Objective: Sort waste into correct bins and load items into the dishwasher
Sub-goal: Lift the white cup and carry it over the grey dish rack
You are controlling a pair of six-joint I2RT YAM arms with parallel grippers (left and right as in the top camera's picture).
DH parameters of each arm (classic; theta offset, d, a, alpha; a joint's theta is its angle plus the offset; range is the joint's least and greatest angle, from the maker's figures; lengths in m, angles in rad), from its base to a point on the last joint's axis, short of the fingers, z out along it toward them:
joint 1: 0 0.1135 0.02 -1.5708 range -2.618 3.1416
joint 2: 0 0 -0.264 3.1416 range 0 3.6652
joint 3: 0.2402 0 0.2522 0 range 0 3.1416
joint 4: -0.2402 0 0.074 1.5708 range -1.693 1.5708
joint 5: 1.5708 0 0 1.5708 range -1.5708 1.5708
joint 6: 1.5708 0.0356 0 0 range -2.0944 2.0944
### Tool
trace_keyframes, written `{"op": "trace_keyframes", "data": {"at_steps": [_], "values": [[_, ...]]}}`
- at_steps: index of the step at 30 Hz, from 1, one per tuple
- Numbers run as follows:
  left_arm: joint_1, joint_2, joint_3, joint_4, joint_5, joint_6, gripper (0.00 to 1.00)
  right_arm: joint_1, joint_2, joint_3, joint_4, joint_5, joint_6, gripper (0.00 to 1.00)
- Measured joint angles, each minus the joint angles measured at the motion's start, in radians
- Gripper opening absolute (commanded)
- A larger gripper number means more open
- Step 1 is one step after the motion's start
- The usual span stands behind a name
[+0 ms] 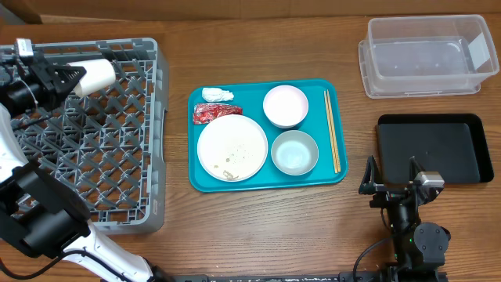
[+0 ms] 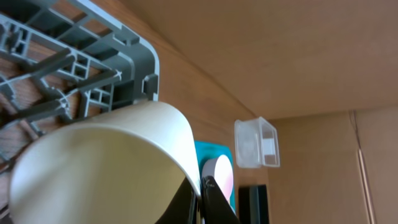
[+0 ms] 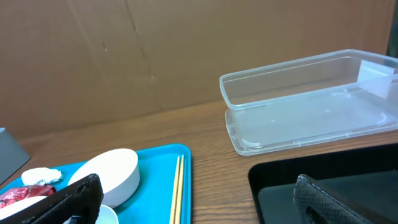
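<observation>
My left gripper (image 1: 69, 78) is shut on the rim of the small white cup (image 1: 95, 75) and holds it on its side over the far part of the grey dish rack (image 1: 149, 125). In the left wrist view the cup (image 2: 106, 162) fills the lower left of the frame, its wall pinched between the fingers (image 2: 200, 199). On the teal tray (image 1: 333, 176) lie the white plate (image 1: 232, 147) with food scraps, pink bowl (image 1: 285, 106), grey-blue bowl (image 1: 294, 152), chopsticks (image 1: 333, 129), red wrapper (image 1: 216, 112) and tissue (image 1: 217, 95). My right gripper (image 1: 391, 171) is open and empty by the black tray (image 1: 434, 147).
The clear plastic tub (image 1: 427, 55) stands at the far right, behind the black tray; it also shows in the right wrist view (image 3: 305, 99). The dish rack's grey grid (image 2: 134, 62) lies under the cup. Brown cardboard backs the table.
</observation>
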Motion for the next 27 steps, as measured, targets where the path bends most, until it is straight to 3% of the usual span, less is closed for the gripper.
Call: {"op": "trace_keyframes", "data": {"at_steps": [16,27], "values": [[-0.008,0.000,-0.325,0.639,0.055,-0.303,0.04,0.000,0.000,0.000,0.000,0.000,0.000,1.00],[-0.009,0.000,-0.349,0.688,0.000,-0.356,0.04,0.000,0.000,0.000,0.000,0.000,0.000,1.00]]}}
